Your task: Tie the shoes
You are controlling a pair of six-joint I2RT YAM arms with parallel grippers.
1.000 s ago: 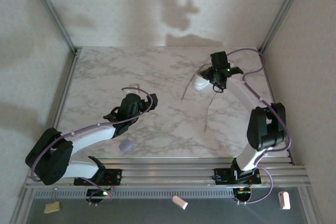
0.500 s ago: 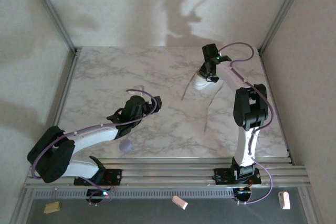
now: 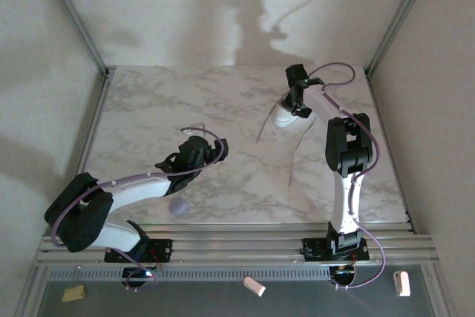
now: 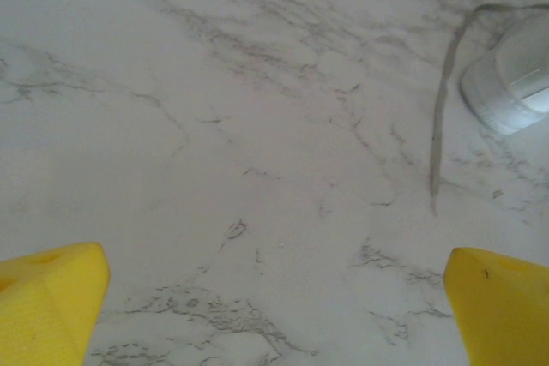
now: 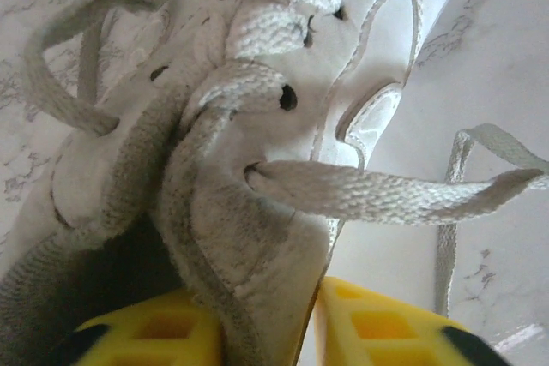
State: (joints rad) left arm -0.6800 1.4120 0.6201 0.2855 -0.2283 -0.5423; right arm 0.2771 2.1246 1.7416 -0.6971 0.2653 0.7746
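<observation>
The sneaker (image 3: 283, 116) lies on the table's (image 3: 148, 109) far right part, its 2 laces (image 5: 377, 196) trailing toward the table's near edge. The right gripper (image 5: 266, 319) pinches the sneaker's side wall. The left gripper (image 4: 274, 315) hovers wide open over the table's left-middle.

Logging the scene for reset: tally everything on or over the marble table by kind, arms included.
Robot arms: 2
Sneaker: 1
Lavender blob: 1
Total: 4
</observation>
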